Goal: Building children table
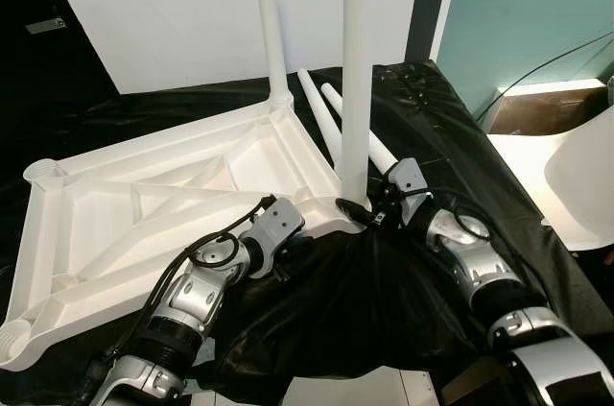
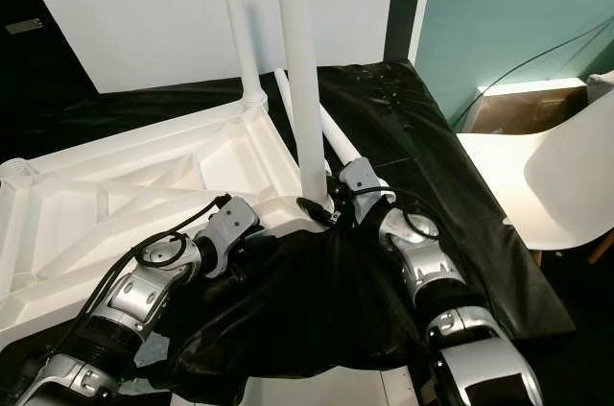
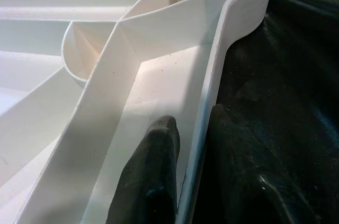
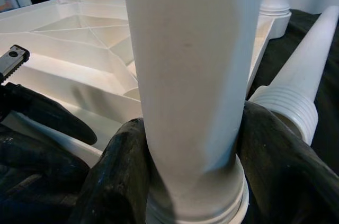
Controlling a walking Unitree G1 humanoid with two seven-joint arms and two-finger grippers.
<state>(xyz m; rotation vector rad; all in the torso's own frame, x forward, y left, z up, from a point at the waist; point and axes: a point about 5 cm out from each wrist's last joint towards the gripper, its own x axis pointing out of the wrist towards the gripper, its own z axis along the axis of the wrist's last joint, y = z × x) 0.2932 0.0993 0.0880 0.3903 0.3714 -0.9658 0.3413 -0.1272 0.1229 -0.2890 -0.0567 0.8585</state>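
where black cloth covers the work surface, white wall, teal panel

The upturned tabletop and its legs look like smooth, matt white plastic. The black cloth beneath is glossy and creased. The arms are shiny silver metal.

Bright even light, sharp head views, wrist close-ups soft.
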